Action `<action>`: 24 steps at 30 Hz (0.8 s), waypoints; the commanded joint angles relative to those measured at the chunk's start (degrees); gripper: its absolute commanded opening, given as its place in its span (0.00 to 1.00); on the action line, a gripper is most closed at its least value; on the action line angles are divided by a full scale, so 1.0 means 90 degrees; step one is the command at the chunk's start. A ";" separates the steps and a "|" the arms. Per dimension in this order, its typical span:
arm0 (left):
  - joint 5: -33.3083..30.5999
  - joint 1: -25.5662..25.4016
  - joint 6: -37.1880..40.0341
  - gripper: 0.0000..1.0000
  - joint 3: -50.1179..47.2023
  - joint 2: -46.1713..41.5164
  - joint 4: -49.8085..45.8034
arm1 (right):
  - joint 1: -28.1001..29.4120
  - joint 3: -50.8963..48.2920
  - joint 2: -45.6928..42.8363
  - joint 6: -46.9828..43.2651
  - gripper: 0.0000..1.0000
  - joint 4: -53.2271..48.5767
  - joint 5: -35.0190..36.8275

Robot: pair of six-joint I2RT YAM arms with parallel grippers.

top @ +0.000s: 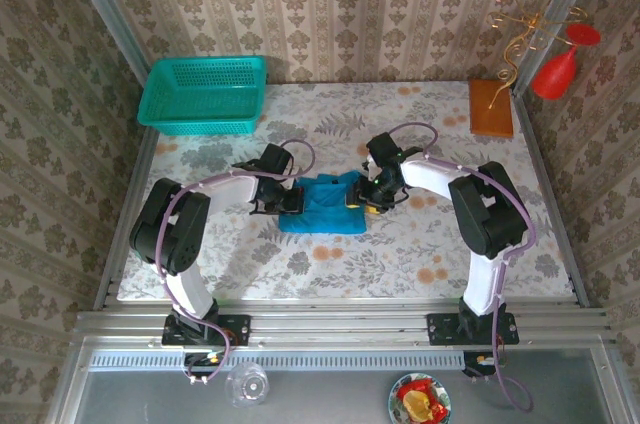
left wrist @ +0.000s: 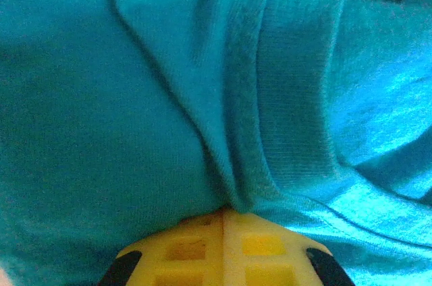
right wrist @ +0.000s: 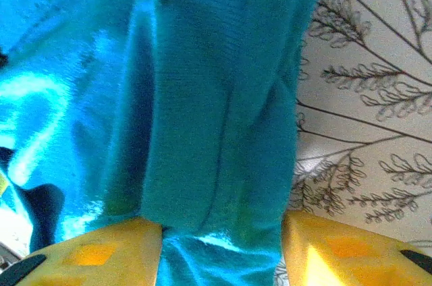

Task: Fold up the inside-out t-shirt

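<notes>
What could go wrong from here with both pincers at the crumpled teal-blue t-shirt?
The left pincer is shut on only a thin ridge of the plain teal-blue cloth t-shirt; a pull might slip it free.
The right pincer straddles a thick bunch, jaws apart, so it may catch several layers and fold unevenly.

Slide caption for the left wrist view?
Left gripper pinched shut on a ribbed fold of the teal t-shirt.

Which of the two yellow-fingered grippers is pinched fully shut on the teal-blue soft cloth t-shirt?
The left gripper: its yellow fingers meet on a fold of the t-shirt. The right gripper's fingers stand apart, with cloth between them.
</notes>
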 commanded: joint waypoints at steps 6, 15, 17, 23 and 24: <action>-0.0543 0.0026 0.0058 0.02 -0.0180 0.0376 -0.0195 | 0.0035 0.0012 0.0200 0.0121 0.43 0.0214 -0.0276; -0.0674 0.0052 -0.0057 0.17 -0.0627 -0.0520 0.0386 | -0.0114 0.0079 0.0329 -0.0104 0.14 -0.0130 0.0209; -0.0725 0.0128 -0.0050 0.17 -0.0701 -0.0815 0.0409 | -0.0206 0.0142 0.0317 -0.0272 0.08 -0.0418 0.0483; -0.0689 0.0378 0.0060 0.18 -0.0774 -0.1209 0.0191 | -0.0673 0.0271 0.0288 -0.0989 0.02 -0.1172 0.1524; -0.0680 0.0509 0.0090 0.18 -0.0790 -0.1246 0.0158 | -0.0773 0.0259 0.0255 -0.1100 0.02 -0.1243 0.1642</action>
